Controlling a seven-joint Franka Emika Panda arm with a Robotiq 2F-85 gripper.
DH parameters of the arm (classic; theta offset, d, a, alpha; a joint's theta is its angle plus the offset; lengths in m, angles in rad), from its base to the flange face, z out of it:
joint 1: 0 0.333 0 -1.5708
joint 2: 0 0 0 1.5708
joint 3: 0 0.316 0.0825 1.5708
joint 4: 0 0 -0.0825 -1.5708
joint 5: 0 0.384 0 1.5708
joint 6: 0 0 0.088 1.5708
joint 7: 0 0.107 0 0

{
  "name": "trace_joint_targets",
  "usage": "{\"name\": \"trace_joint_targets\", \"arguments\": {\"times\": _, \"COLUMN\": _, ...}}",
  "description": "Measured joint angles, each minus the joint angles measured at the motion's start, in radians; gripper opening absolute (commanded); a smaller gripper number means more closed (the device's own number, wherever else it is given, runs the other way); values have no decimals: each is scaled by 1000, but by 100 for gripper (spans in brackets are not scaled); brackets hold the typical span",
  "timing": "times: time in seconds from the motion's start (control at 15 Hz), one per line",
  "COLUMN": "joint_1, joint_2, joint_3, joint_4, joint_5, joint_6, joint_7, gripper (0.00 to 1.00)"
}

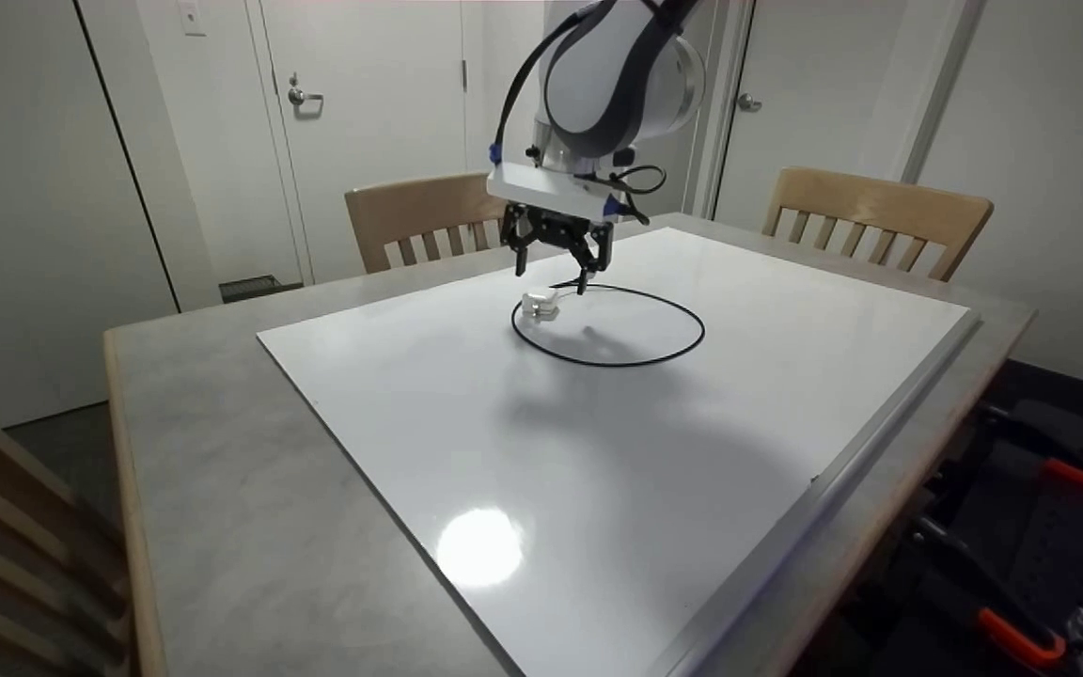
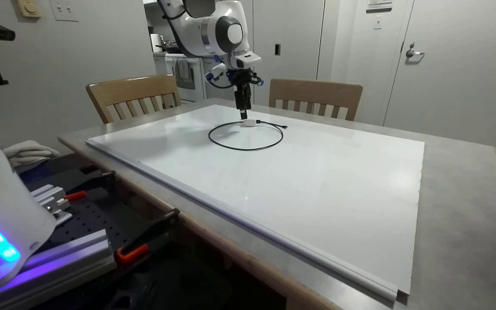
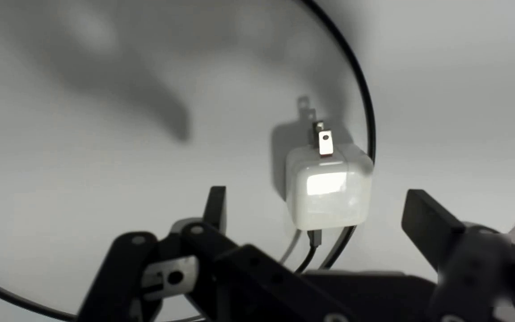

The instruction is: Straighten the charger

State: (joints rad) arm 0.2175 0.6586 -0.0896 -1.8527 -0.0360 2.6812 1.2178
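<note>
The charger is a white wall adapter (image 3: 329, 197) with two metal prongs and a thin black cable (image 3: 366, 98). A dark plug (image 3: 314, 237) sits in the adapter's lower side in the wrist view. In both exterior views the cable (image 1: 617, 365) curves in one wide loop on the white board, with the adapter (image 2: 249, 123) on the loop's far part. My gripper (image 3: 315, 192) stands open over the adapter, one finger to each side and touching neither. In an exterior view the gripper (image 1: 551, 277) points down just above it. Part of the cable is hidden behind the gripper in the wrist view.
The white board (image 2: 338, 193) lies on a grey table (image 1: 222, 470), with a raised rail (image 2: 239, 219) along one edge. Wooden chairs (image 2: 317, 92) stand around the table. Orange-handled clamps (image 1: 1021, 639) are beside the table's edge.
</note>
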Motion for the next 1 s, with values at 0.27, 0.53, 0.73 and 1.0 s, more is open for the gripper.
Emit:
{"name": "trace_joint_targets", "arguments": {"times": 0.27, "joint_1": -7, "joint_2": 1, "joint_3": -1, "joint_4": -29, "joint_5": 23, "joint_6": 36, "joint_7": -11, "gripper": 100}}
{"name": "trace_joint_targets", "arguments": {"times": 0.53, "joint_1": -5, "joint_2": 2, "joint_3": -13, "joint_4": -37, "joint_5": 24, "joint_6": 65, "joint_7": -10, "gripper": 100}}
{"name": "trace_joint_targets", "arguments": {"times": 0.73, "joint_1": -6, "joint_2": 2, "joint_3": -19, "joint_4": -36, "joint_5": 24, "joint_6": 70, "joint_7": -13, "gripper": 100}}
{"name": "trace_joint_targets", "arguments": {"times": 1.0, "joint_1": -7, "joint_2": 4, "joint_3": -11, "joint_4": -28, "joint_5": 25, "joint_6": 70, "joint_7": -48, "gripper": 100}}
